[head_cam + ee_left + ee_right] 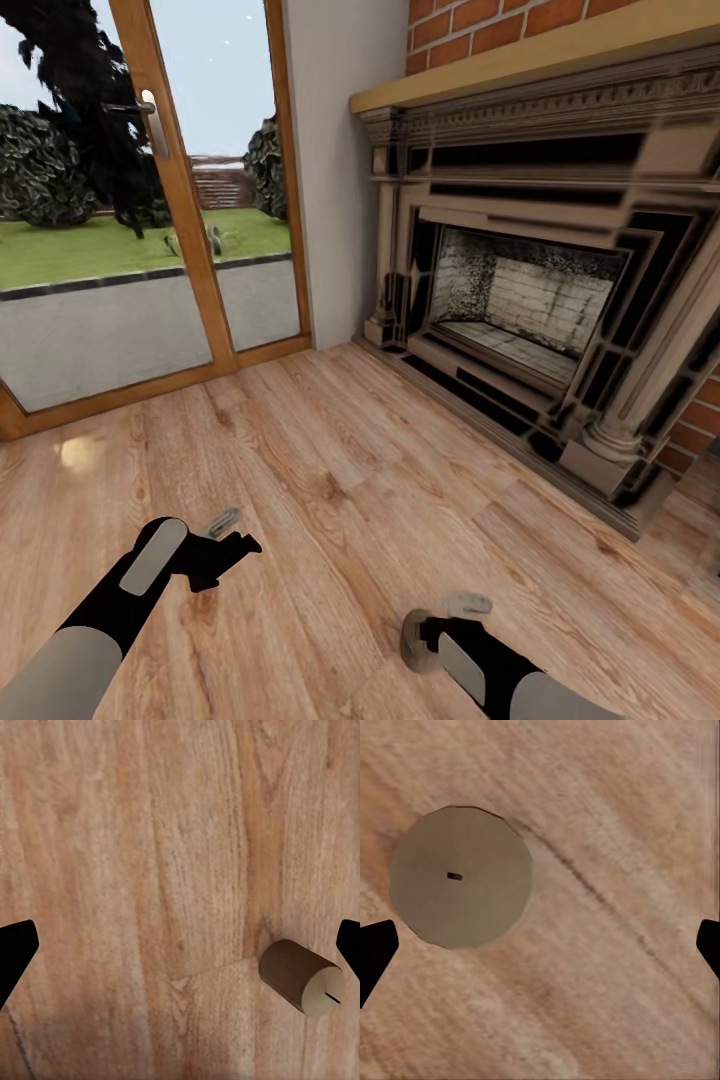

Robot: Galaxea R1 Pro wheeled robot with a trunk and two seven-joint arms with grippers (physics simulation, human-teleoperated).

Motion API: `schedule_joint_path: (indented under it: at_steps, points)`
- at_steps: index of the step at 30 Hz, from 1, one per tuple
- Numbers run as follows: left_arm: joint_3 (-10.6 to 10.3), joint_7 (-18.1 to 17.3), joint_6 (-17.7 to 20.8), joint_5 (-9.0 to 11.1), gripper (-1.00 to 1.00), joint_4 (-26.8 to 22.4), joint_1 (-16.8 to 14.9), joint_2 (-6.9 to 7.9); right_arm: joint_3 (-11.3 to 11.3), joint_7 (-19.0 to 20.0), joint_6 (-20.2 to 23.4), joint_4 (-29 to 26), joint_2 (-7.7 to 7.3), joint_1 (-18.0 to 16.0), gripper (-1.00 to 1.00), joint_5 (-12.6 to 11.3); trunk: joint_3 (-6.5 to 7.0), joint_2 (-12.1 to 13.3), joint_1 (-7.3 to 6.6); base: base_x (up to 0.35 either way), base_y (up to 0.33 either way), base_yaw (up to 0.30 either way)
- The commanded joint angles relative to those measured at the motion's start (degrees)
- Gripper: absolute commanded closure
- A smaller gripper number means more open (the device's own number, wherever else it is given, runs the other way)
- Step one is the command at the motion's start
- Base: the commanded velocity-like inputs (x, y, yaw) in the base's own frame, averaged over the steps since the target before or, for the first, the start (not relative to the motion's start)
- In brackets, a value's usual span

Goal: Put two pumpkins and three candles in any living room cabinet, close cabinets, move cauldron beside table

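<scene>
One cream-beige candle (304, 976) stands upright on the wood plank floor, its wick end facing the left wrist camera, close to one fingertip of my left gripper (180, 952). That gripper (232, 538) is open and holds nothing. A second candle (461, 886) stands upright and is seen end-on from above, off towards one finger of my right gripper (540, 954), which is open and hangs above it. In the head view this candle (413, 640) sits on the floor right beside the right gripper (447, 620). The cabinet, pumpkins and cauldron are out of view.
A stone-coloured fireplace surround (540, 300) under a red brick chimney (480, 25) fills the right side, its base jutting onto the floor. A wood-framed glass door (150, 230) to the garden stands at the left. Open plank floor (350, 450) lies ahead.
</scene>
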Motion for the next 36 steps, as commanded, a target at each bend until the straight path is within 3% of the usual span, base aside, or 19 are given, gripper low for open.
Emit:
schedule_joint_path:
  at_steps: [1,34,36]
  points:
    - [-0.2,0.6,0.0,0.6,-1.0,-0.1,0.0,0.07,0.5,-0.3,0.3,-0.1,-0.17,-0.2,-1.0,-0.3,-0.05,0.0,-0.01,0.0,0.0,0.0]
    - [-0.2,0.5,-0.1,0.8,-1.0,-0.5,0.0,-0.18,1.2,0.5,0.2,-0.2,-0.15,-0.7,-1.0,0.7,-0.05,0.0,-0.01,0.075,0.039,0.0]
    - [-0.2,0.5,-0.1,0.9,-1.0,-1.1,0.0,-0.08,1.2,0.5,0.2,-0.3,-0.09,-0.7,-1.0,0.7,-0.5,-0.1,0.04,0.001,0.001,0.0]
